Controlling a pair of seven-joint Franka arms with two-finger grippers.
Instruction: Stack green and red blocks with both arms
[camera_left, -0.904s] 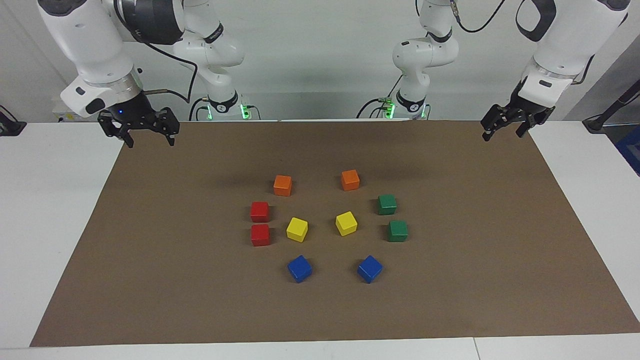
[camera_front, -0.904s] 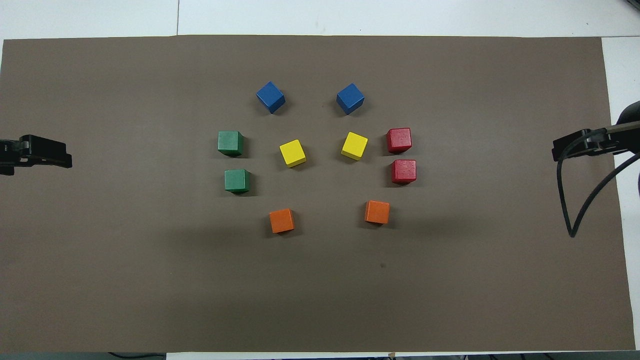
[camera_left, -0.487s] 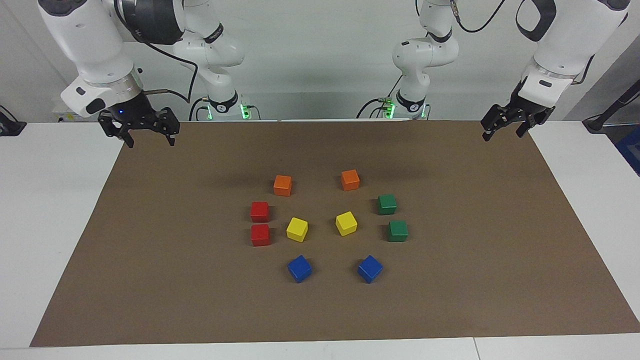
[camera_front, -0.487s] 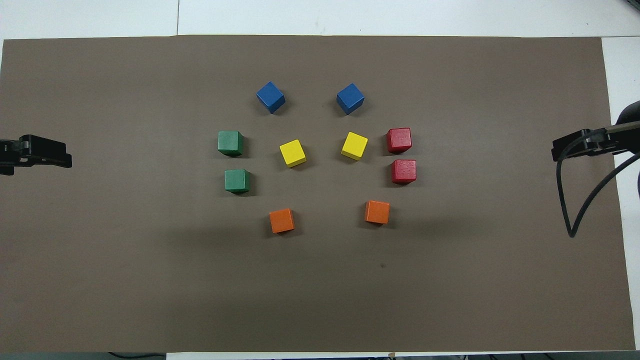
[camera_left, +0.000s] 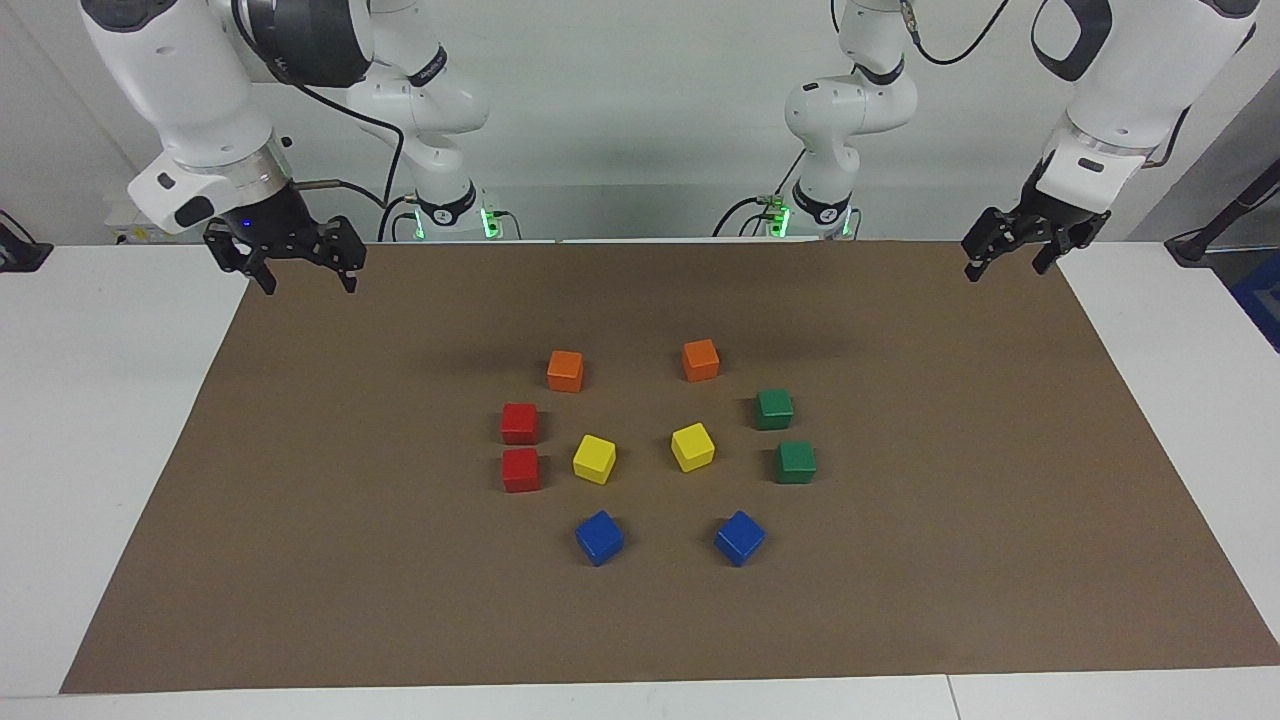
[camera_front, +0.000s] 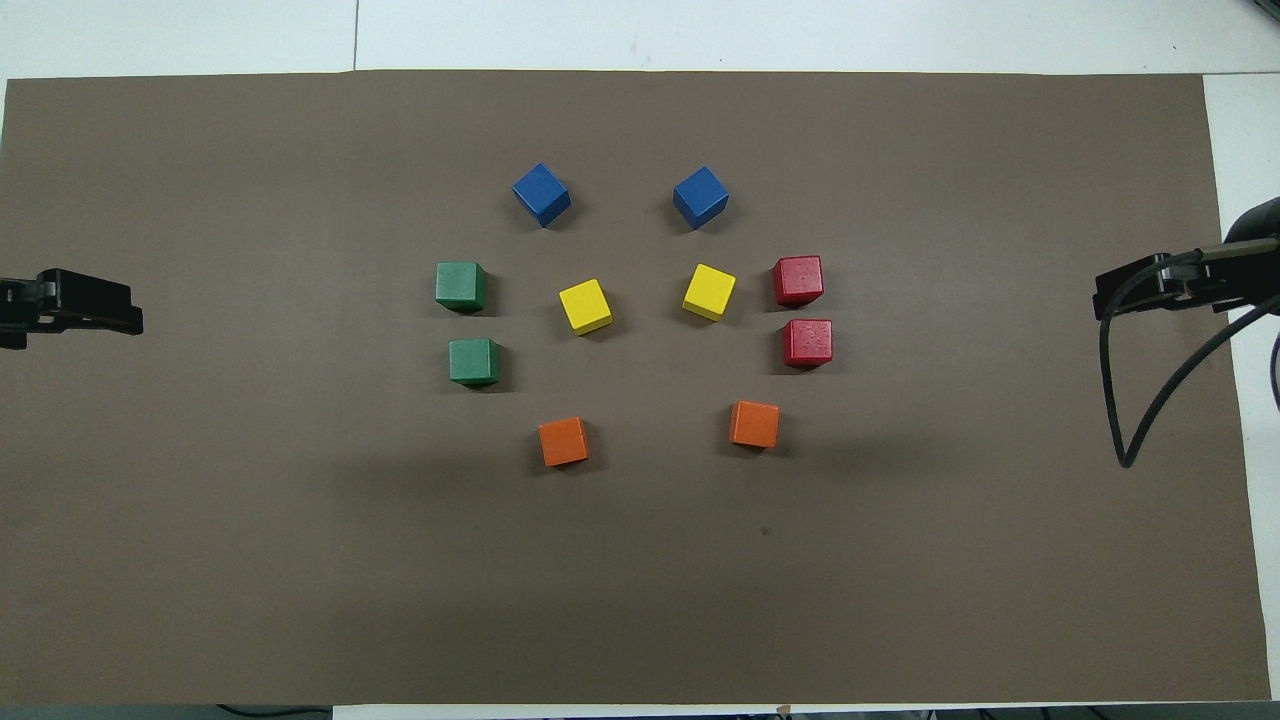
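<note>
Meanwhile the right gripper (camera_left: 298, 281), open and empty like the left gripper (camera_left: 1004, 266), still hangs well away from two green blocks (camera_left: 775, 409) and two red blocks (camera_left: 520, 423).

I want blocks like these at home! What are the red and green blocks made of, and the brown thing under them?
The red blocks and green blocks look like painted wood: solid colour, sharp edges, a slight shine on top. Plastic is possible too. The brown sheet looks like matte paper or thin card: flat, dull, with straight cut edges.
</note>
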